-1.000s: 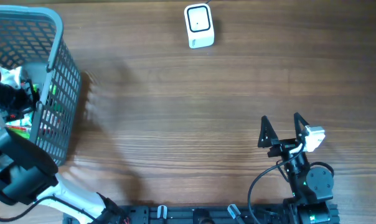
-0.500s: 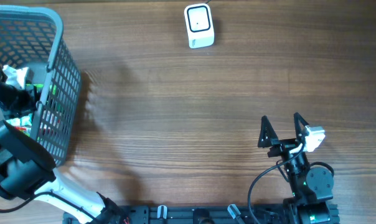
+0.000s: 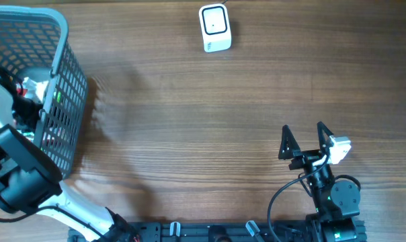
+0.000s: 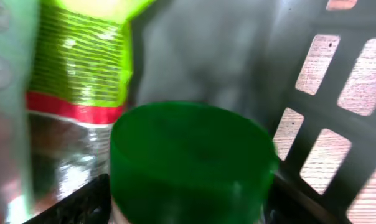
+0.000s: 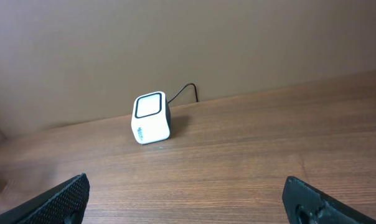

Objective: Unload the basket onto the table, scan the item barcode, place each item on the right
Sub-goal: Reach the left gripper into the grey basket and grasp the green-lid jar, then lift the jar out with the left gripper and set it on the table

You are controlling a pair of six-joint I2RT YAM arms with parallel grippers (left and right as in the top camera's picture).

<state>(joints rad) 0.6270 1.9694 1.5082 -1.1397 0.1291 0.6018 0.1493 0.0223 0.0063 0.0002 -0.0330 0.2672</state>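
Observation:
The item under my left gripper [image 4: 188, 202] is a container with a round green cap [image 4: 191, 149], inside the grey mesh basket [image 3: 68, 101]. The cap fills the gap between my two black fingers [image 4: 76, 202], which sit right against its sides; a firm grip does not show. In the overhead view the left arm reaches down into the basket and its fingers are hidden. The white barcode scanner [image 3: 214, 28] stands at the table's far edge, also seen as scanner [image 5: 152, 118]. My right gripper [image 3: 304, 138] rests open and empty near the front right, facing the scanner.
A yellow-green ribbed package with a red band [image 4: 82, 68] lies beside the cap, with shiny foil below it. The basket wall [image 4: 287, 87] stands close on the right. A cable runs from the scanner to the back wall.
My left gripper has pushed deeper into the basket and its fingers have narrowed towards the green cap. The right arm has not moved.

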